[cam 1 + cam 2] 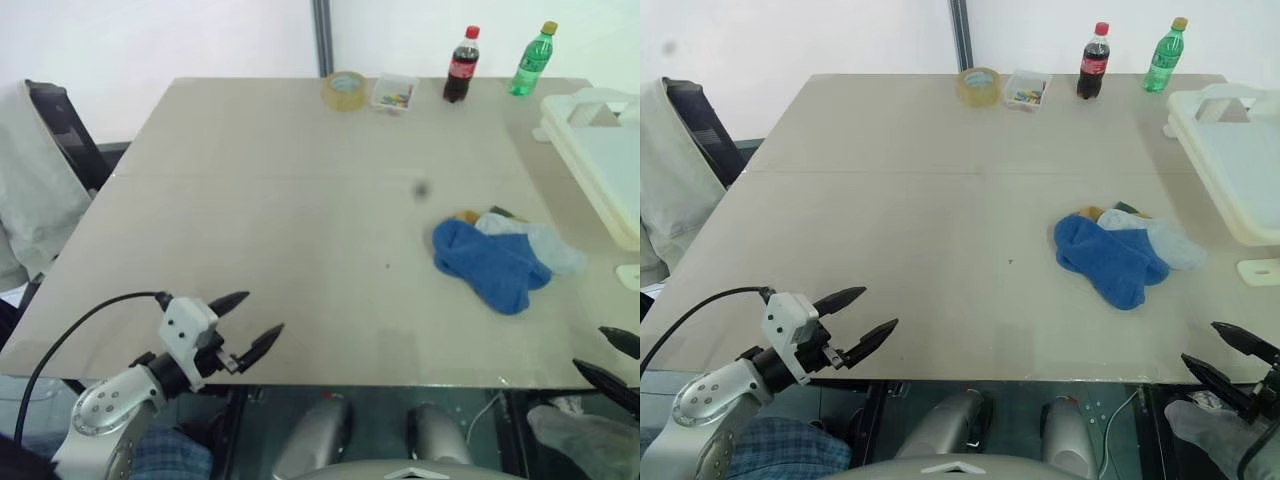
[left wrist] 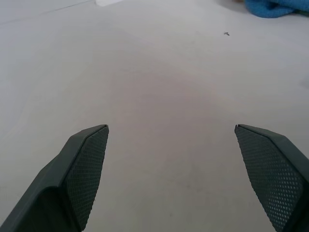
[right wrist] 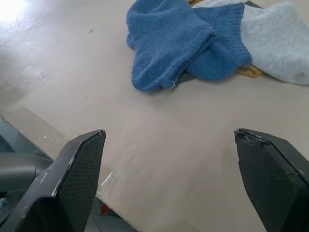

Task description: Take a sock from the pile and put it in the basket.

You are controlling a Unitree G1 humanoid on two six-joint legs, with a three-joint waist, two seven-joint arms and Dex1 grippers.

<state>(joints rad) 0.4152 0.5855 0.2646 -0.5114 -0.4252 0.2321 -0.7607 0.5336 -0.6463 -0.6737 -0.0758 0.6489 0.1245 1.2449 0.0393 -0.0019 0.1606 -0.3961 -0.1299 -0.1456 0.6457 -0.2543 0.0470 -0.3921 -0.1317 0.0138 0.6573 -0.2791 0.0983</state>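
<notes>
The table [image 1: 280,220] takes up most of the scene, a broad beige top with the work gathered toward its right side. The basket [image 1: 1240,170] sits at the far right edge, its long side turned toward the middle of the table, which probably keeps it within easy reach of the right arm for a drop. The pile [image 1: 505,250] lies just beside the basket's near corner but apart from it, loose and flat. On top and toward the robot lies the sock [image 1: 1105,258], royal blue and folded over a matching one, with a pale grey-blue sock and a bit of mustard yellow behind it; being uppermost and nearest, it looks the simplest one to pinch.

The right hand [image 1: 1225,360] hangs off the near right corner of the table, fingers spread wide and empty, aimed at the pile as if readied for a reach. The left hand [image 1: 250,325] hovers over the near left edge, equally wide and empty, well apart from the socks and likely just parked.
</notes>
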